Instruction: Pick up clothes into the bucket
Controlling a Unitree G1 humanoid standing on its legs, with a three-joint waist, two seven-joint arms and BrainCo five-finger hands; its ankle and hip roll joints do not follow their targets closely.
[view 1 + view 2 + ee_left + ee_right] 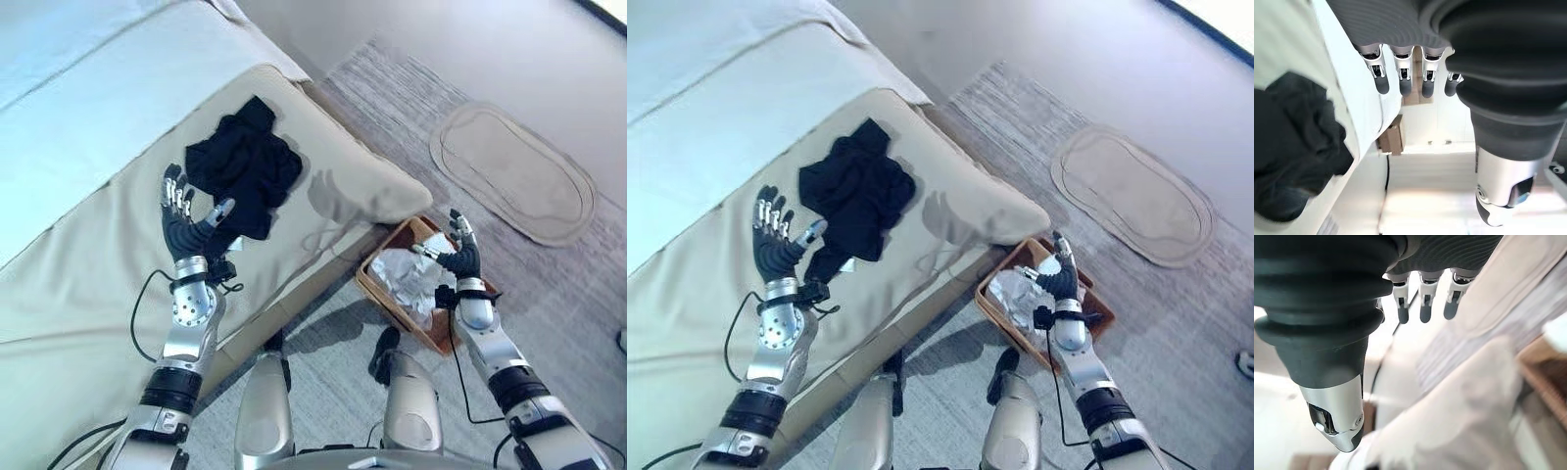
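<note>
Clothing still to collect: one crumpled black garment lying in a heap on the beige cushioned sofa seat, near the seat's front corner. Left hand hovers over the seat just beside the garment's near edge, fingers spread and straight, thumb apart, holding nothing; the wrist view shows the dark cloth beside the fingertips, not between them. Rectangular brown wicker basket stands on the grey carpet below the sofa's corner, already holding pale crumpled fabric. Right hand is raised over the basket, fingers loose and open, empty. Oval grey mat lies on the carpet well beyond the basket. Step in hand looks like the reach for the garment. To do it well: bring the left palm over the thickest part of the heap, press down into the folds, then curl fingers and thumb together so several layers are caught, not one loose edge that would trail.
</note>
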